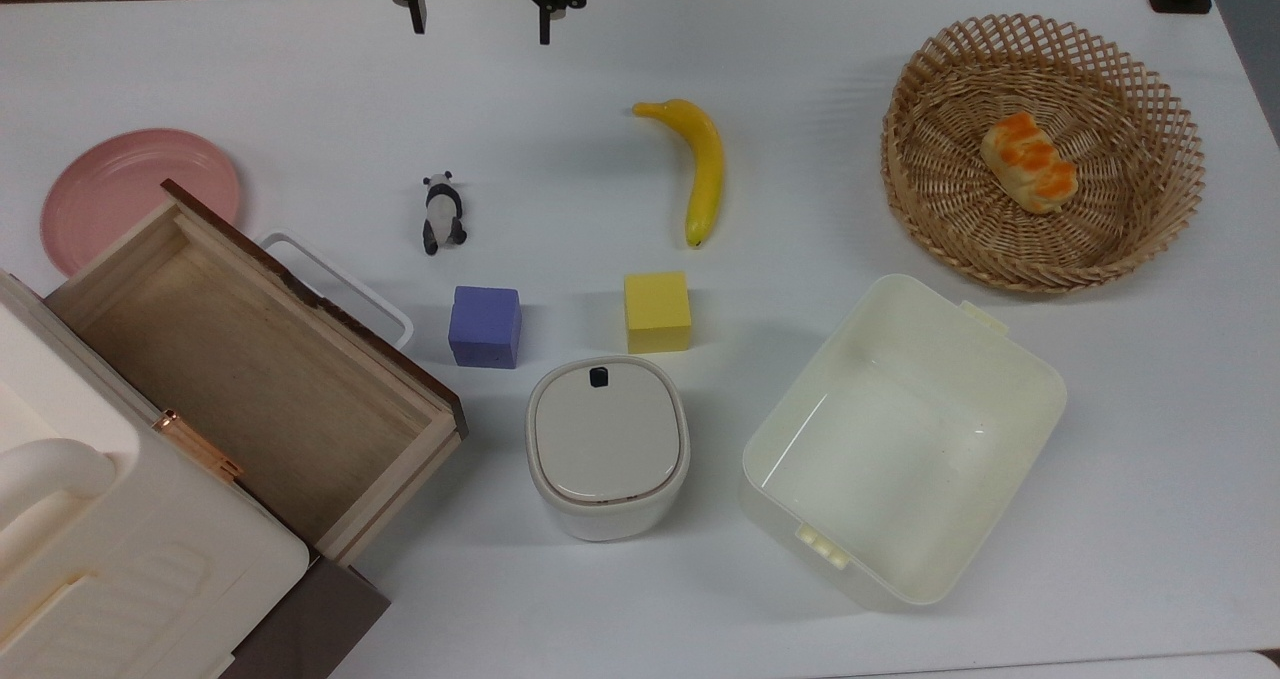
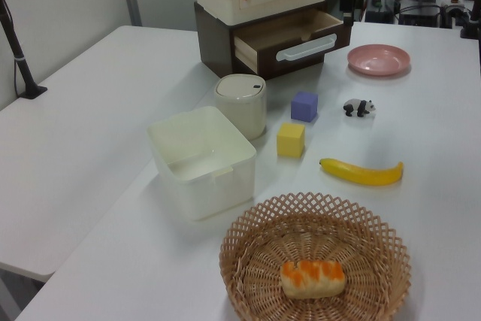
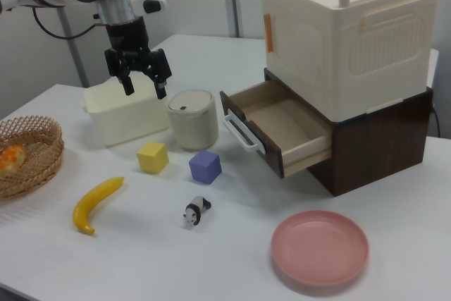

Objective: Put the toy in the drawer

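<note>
Right view: gripper (image 3: pixel 144 87) raised above the table (image 3: pixel 42 252), fingers spread, grasping nothing. Toy (image 3: pixel 195 212) lies on the table, apart from the open drawer (image 3: pixel 282 123).

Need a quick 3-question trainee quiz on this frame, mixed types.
1. True or false: the panda is already in the drawer.
2. In the top view, which cube is nearer the panda? A) purple cube B) yellow cube
3. Fill in: the gripper is ____ and holds nothing.

Key:
1. False; it lies on the table, and the drawer is open.
2. A
3. open
</note>
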Available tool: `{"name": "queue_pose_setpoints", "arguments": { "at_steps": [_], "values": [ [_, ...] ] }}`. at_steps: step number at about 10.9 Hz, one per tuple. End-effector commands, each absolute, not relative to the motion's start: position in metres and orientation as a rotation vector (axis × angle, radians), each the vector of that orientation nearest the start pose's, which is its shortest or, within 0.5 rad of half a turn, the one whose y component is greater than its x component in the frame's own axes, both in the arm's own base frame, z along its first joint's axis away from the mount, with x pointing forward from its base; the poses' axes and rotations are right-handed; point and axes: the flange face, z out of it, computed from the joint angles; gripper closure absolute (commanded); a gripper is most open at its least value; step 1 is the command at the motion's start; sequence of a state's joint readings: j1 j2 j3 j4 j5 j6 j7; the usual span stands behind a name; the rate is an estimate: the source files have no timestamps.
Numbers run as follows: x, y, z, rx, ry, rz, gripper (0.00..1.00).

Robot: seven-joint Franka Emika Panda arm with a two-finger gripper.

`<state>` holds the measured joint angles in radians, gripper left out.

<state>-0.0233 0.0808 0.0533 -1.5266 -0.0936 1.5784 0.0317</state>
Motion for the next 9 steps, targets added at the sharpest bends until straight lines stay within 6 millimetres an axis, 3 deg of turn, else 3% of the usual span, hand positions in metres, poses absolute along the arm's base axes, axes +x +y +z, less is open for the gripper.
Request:
{"name": "queue_pose_setpoints", "arguments": {
  "at_steps": [1,9],
  "values": [
    [0.5732,0.0042,0.602,-3.222,0.037,0.057,0.0],
    [0.5725,0.0033,0.6028,-3.222,0.038,0.064,0.0]
  ]
}}
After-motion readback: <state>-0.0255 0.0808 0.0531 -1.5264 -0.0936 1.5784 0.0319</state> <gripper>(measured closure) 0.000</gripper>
